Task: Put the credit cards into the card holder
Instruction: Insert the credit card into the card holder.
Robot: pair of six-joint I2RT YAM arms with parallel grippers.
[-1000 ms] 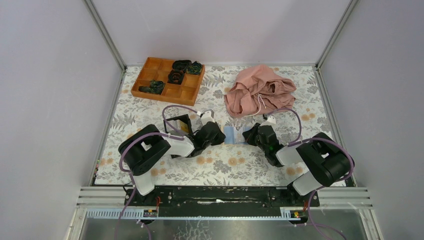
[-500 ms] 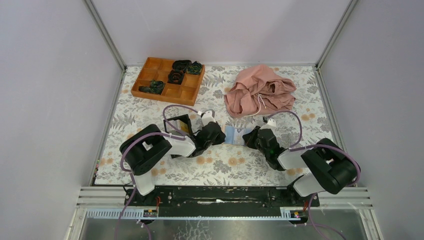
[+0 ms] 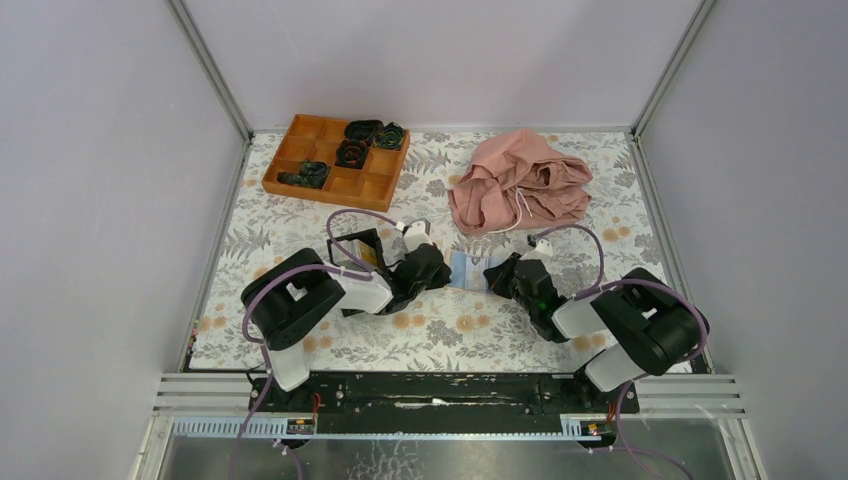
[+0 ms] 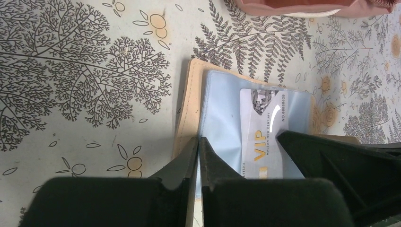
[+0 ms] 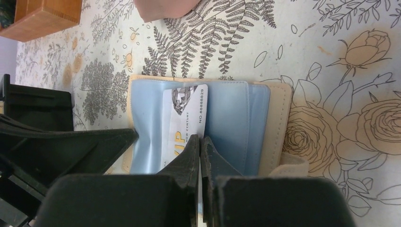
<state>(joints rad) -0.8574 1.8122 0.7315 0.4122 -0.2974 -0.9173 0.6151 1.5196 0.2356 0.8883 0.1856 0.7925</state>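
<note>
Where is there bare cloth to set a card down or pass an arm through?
Free: the near strip between the base rail and the card holder; the gap between compartment tray and pink cloth; the left margin between tray and left arm. Crowded: the centre, where both jaws meet at the holder, with the black box just beyond that arm.

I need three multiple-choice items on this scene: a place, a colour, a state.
1. The card holder lies: A in the wooden tray; B between the left gripper and right gripper; C under the pink cloth.
2. The "VIP" letters on the credit card are: A red; B green; C gold.
3. The right gripper is: A shut on the credit card; B wide open; C holding cloth.
Key: 1 B, the top view shows it between them; 2 C, both wrist views show gold print; 3 A, its jaws pinch the credit card.
</note>
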